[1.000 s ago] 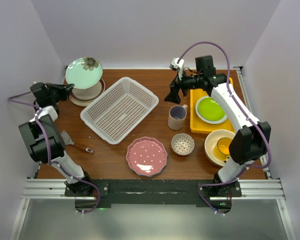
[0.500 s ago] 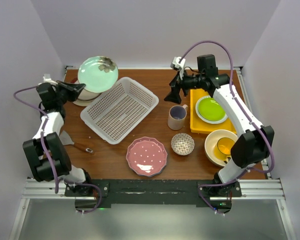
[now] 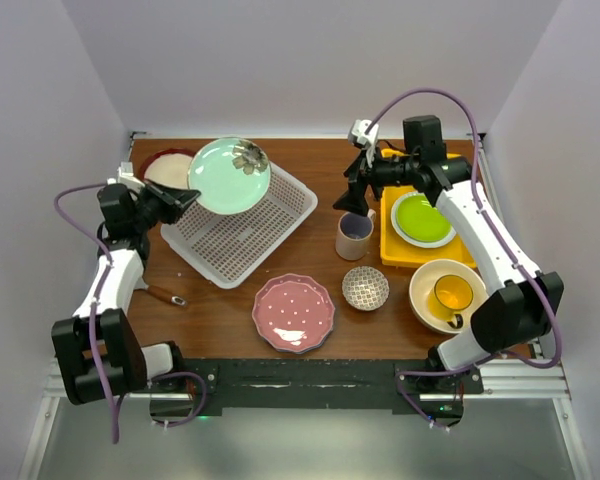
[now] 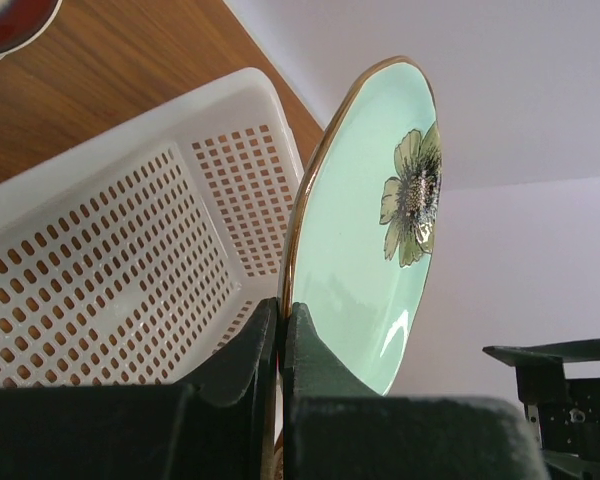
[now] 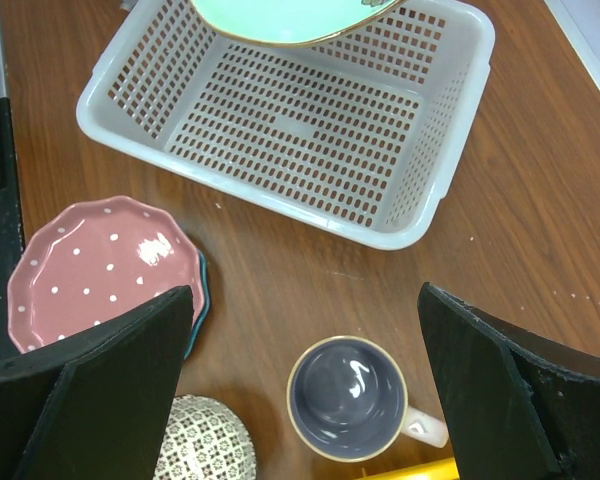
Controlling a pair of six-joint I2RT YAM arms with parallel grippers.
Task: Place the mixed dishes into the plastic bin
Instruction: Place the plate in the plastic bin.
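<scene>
My left gripper (image 3: 183,201) is shut on the rim of a mint-green flower plate (image 3: 230,175) and holds it tilted above the back-left part of the white plastic bin (image 3: 242,232). The left wrist view shows the fingers (image 4: 255,350) pinching the gold rim of the plate (image 4: 365,240) over the bin (image 4: 120,270). My right gripper (image 3: 357,196) is open and empty above the beige mug (image 3: 355,234), which the right wrist view shows (image 5: 350,397) between the fingers (image 5: 100,390). A pink dotted plate (image 3: 293,312) lies on a blue one. A small patterned bowl (image 3: 365,288) sits beside it.
A large cream bowl (image 3: 427,300) at the front right holds a yellow mug (image 3: 452,295). A yellow tray (image 3: 400,245) carries a green plate (image 3: 422,218). A red-rimmed dish (image 3: 163,166) sits at the back left. A utensil (image 3: 160,293) lies left of the bin.
My left gripper has carried the mint-green plate from above the back-left dish rightward over the bin. My right gripper has risen slightly, above the mug.
</scene>
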